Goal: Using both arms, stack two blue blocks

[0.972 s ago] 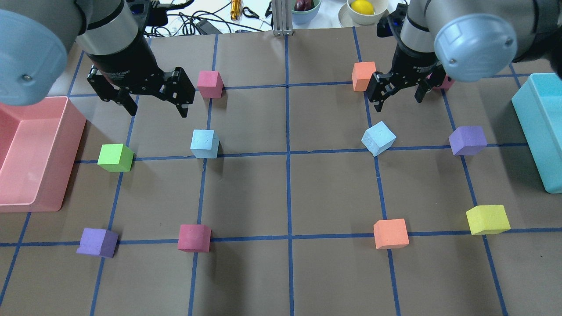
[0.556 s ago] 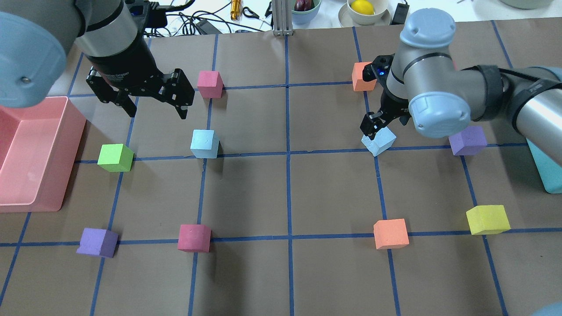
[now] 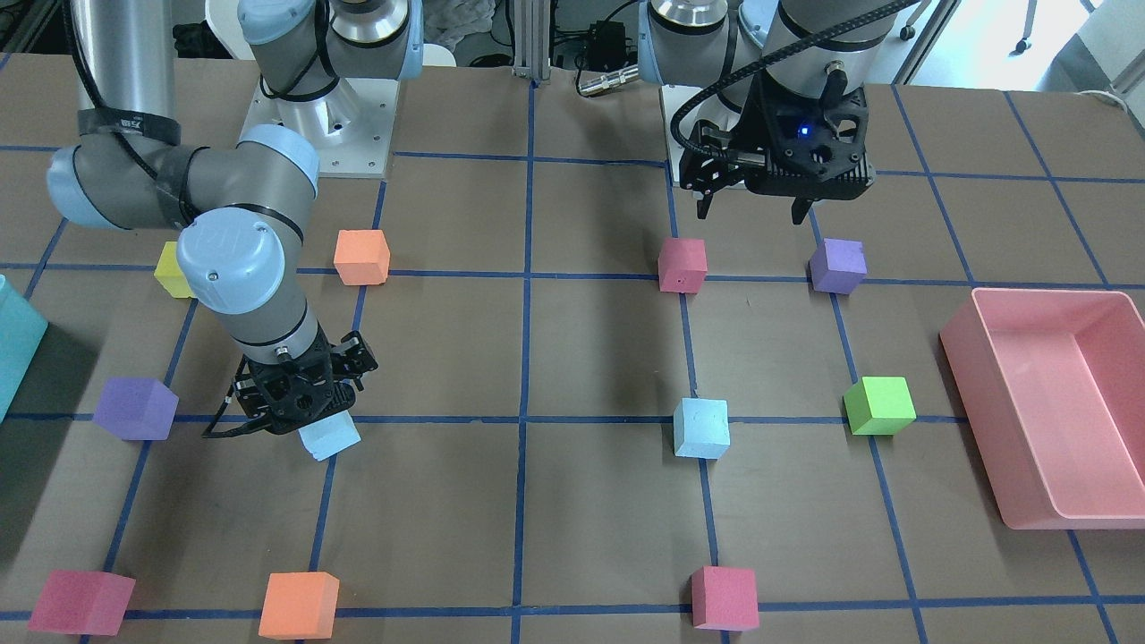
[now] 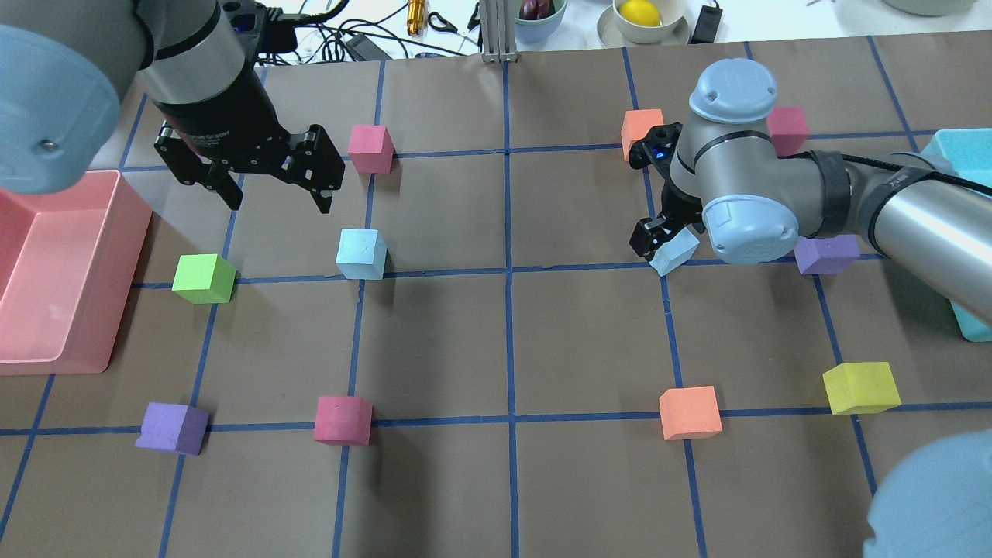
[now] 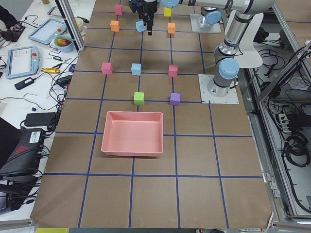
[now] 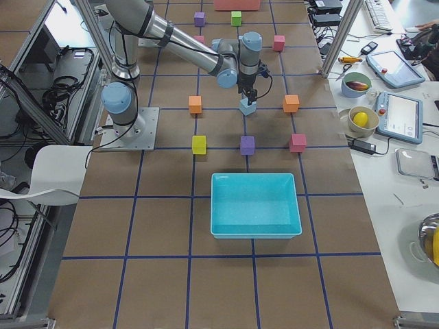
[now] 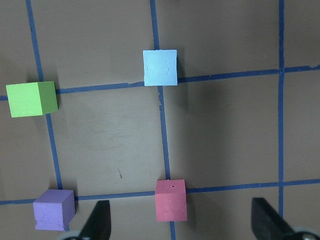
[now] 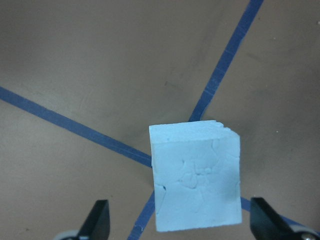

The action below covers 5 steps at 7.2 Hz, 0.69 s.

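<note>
Near the purple cube point(image 4: 826, 254), my right pincer point(image 8: 182, 221) hangs wide open and empty with a blue block point(image 8: 195, 175) below its fingers, and the block sits nearly square to them, but I think they are still too high to squeeze it.

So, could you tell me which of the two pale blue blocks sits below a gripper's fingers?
The skewed blue block on the robot's right: the open right gripper hovers above it. The other blue block lies alone, the left gripper off to one side.
</note>
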Each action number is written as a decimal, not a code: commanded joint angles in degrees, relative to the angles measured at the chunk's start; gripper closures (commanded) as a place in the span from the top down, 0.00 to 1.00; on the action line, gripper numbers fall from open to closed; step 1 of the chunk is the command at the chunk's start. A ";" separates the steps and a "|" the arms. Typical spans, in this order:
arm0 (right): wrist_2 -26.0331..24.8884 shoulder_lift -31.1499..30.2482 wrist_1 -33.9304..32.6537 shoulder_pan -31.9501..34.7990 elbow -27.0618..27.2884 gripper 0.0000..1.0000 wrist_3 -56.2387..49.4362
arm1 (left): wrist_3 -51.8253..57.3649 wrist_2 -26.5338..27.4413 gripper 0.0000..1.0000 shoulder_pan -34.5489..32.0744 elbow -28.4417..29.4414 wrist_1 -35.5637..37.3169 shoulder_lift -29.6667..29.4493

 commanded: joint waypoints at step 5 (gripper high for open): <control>-0.01 4.33 -4.60 -0.18 0.02 1.00 -2.19 | -0.09 0.11 1.00 0.16 -0.20 0.21 -0.06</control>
